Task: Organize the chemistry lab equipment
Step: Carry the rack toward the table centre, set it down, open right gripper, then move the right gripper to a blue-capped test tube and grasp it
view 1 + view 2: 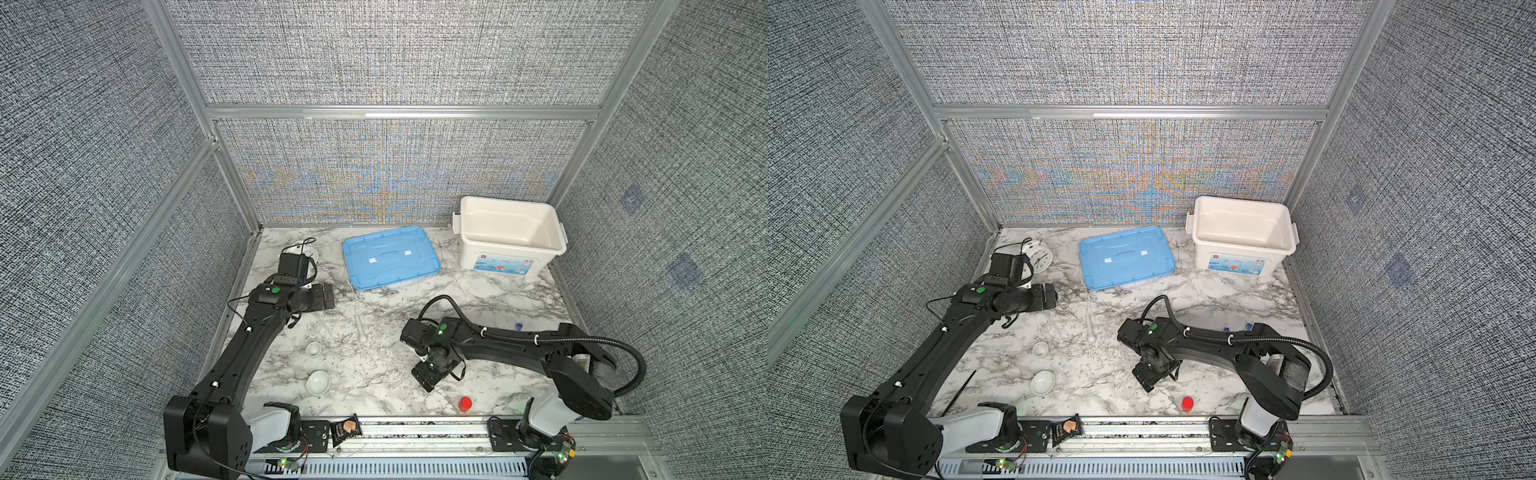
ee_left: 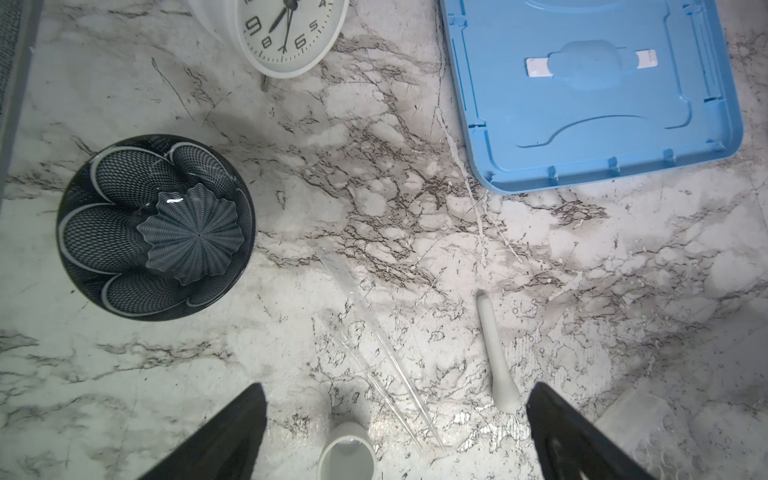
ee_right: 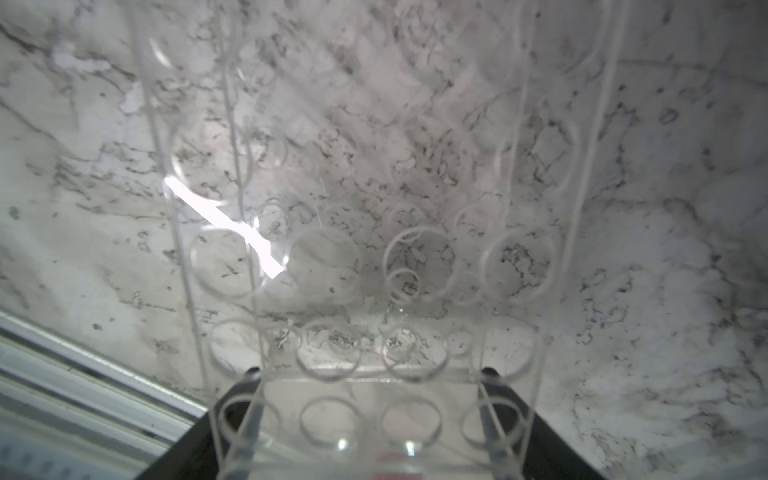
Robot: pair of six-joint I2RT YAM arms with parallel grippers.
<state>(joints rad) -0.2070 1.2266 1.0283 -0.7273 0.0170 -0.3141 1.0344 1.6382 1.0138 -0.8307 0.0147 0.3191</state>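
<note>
Clear plastic tube rack with round holes sits between the right gripper's opening jaws. Left gripper hangs with jaws wide apart above the marble table, near a white pestle-like stick. Small white ceramic dish and larger white ceramic dish lie closer to the front. Slim clear blue-capped tubes peek out beside the right arm.
</note>
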